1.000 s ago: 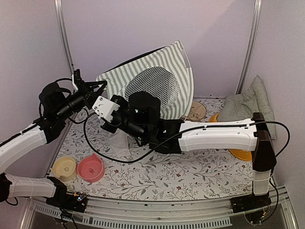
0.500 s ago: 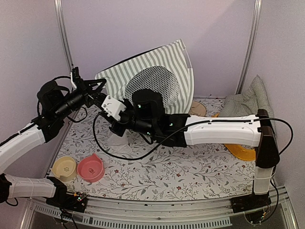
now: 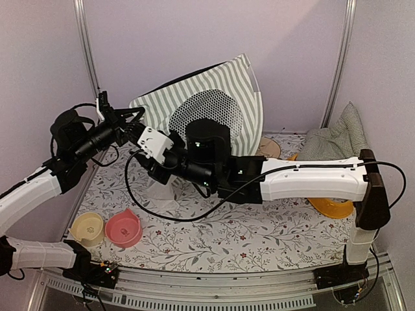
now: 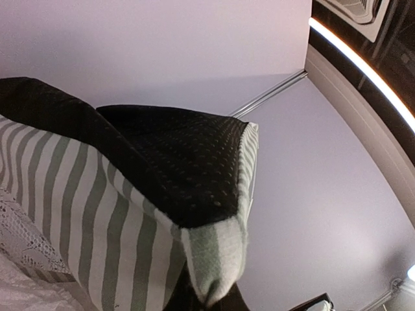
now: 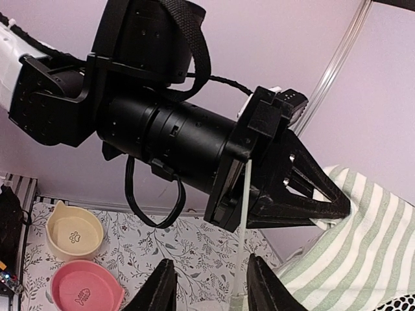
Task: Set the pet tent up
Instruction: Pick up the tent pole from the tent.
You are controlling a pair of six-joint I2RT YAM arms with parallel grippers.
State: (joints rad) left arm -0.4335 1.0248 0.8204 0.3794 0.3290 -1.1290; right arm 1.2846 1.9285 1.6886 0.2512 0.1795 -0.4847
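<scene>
The pet tent (image 3: 214,116), green-and-white striped with a round black mesh window, stands tilted at the back centre. My left gripper (image 3: 137,118) is shut on its left corner. In the left wrist view that striped corner (image 4: 217,259) is pinched between the jaws of the left gripper (image 4: 211,301). My right gripper (image 3: 144,163) sits just below the left one and is open. In the right wrist view a thin white pole (image 5: 241,227) rises between its fingers (image 5: 162,288), close to the right one and not clamped. White lace curtain (image 3: 162,191) hangs below.
A pink bowl (image 3: 123,228) and a yellow bowl (image 3: 87,228) sit at the front left of the floral mat (image 3: 246,240). A checked cushion (image 3: 337,142) leans in the back right corner. An orange dish (image 3: 334,208) and a wooden disc (image 3: 267,150) lie right of the tent.
My right gripper has gone from shut to open around the pole, and its arm has shifted slightly to the right. The left gripper keeps its hold and has not moved.
</scene>
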